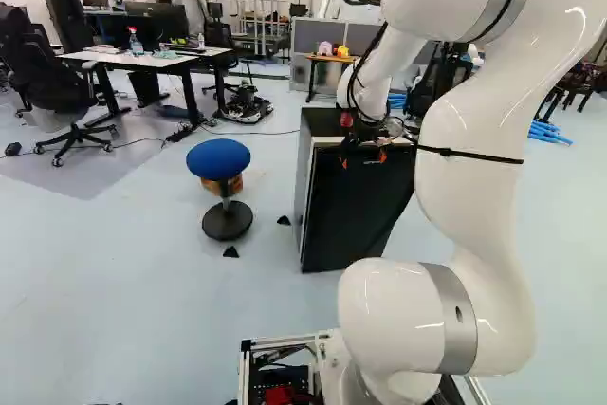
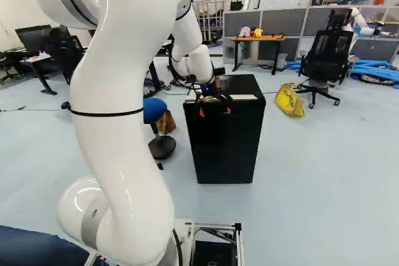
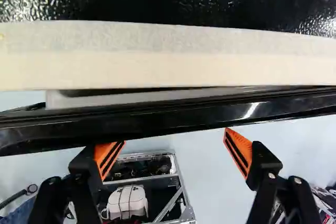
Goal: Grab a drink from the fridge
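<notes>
Spread wide at the black gripper (image 2: pixel 215 111), with nothing held between the orange pads (image 3: pixel 239 150). In the wrist view, pointing down from the gripper (image 3: pixel 172 139) just beside the near edge of the fridge door (image 3: pixel 210 114); cannot tell whether touching it. Set slightly ajar at the door's left end, with a narrow gap behind it and a pale strip (image 3: pixel 157 45) along the near edge of the top. Blocked by that door from the inside of the black fridge (image 2: pixel 240 84), upright on the floor ahead of the arm; cannot see any drink in there. To the left, near but apart from the fridge, placed on the floor: a blue stool (image 1: pixel 218 158). Far left, set with a spray bottle (image 1: pixel 136 43): a white desk (image 1: pixel 133 62). Farther right, beside an office chair (image 2: pixel 327 54): a yellow bag (image 2: pixel 290 100). Far beyond the fridge: a wooden table (image 2: pixel 258 38).
</notes>
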